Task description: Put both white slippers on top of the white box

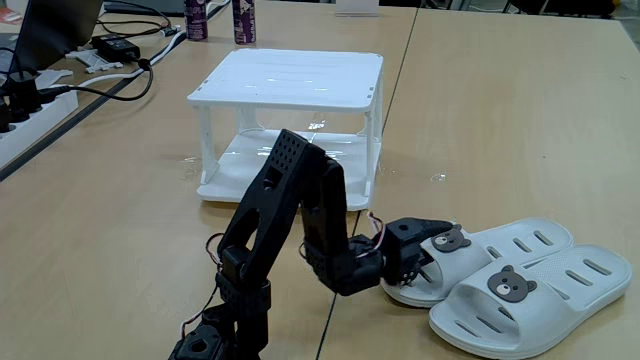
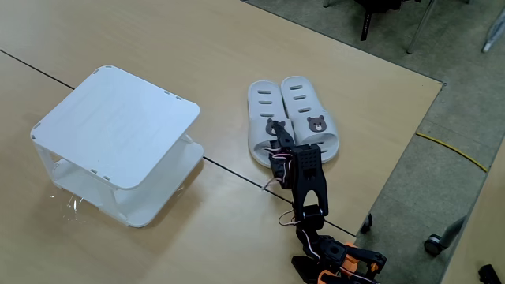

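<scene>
**Desk:** What do I have on the table?

**Operator:** From my remote station, in both fixed views: the black arm (image 1: 290, 225) bends low over a wooden table (image 1: 120, 220), its gripper (image 1: 412, 262) at the toe end of the left slipper (image 1: 480, 250). The pair lies side by side, touching, on the table to the right of the box (image 1: 290, 85) in the low view. The right slipper (image 1: 540, 300) sits nearer that camera.

**Desk:** And the jaws?

**Operator:** Partly open. In the low view one dark finger reaches over the strap to the slipper's bear badge (image 1: 450, 240) and the other sits lower, at the toe opening, though from above the gripper (image 2: 278, 151) blurs into the sole.

**Desk:** The box?

**Operator:** Upright, well apart from the slippers, its flat top bare. From above the box (image 2: 118, 122) stands left of the pair; one slipper (image 2: 264, 118) lies beside the other (image 2: 309, 114), toes pointing near. Cables (image 1: 110, 60) and two bottles (image 1: 220, 20) sit at the far left edge in the low view.
</scene>
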